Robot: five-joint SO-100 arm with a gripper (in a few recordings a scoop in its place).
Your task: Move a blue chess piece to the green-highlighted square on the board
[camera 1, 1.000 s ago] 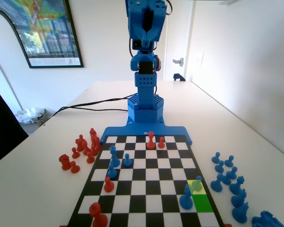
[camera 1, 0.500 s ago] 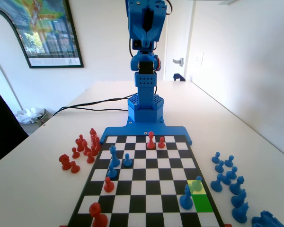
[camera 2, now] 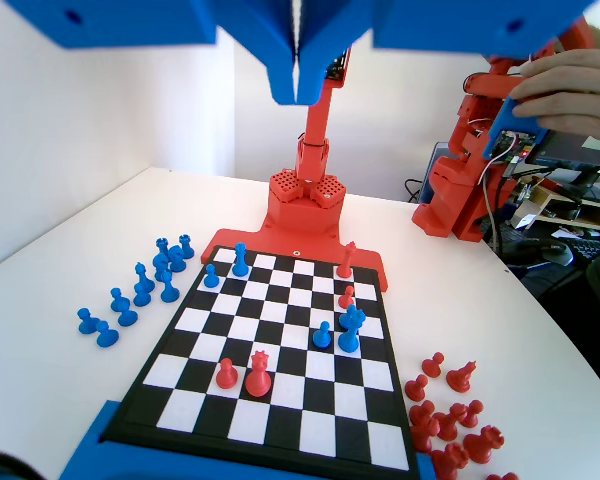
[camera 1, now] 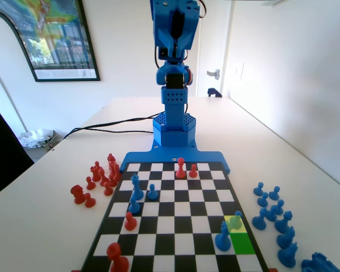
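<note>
The blue chess piece (camera 1: 237, 220), a small round-headed pawn, stands on the yellow-tinted square near the board's right edge in the fixed view. The green-highlighted square (camera 1: 242, 242) lies directly in front of it, with nothing on it. A taller blue piece (camera 1: 222, 237) stands just left of the green square. In the wrist view the pawn (camera 2: 211, 276) sits at the board's (camera 2: 280, 400) far left, beside the taller piece (camera 2: 240, 260). My gripper (camera 2: 298, 92) hangs high above the board, shut with nothing in it. In the fixed view the gripper (camera 1: 177, 39) is folded up on the upright arm.
Spare blue pieces (camera 1: 272, 211) stand off the board on the right in the fixed view, and red ones (camera 1: 99, 178) on the left. On the board stand more blue pieces (camera 1: 137, 190) and red pieces (camera 1: 181, 168). A black cable (camera 1: 107, 126) runs across the table.
</note>
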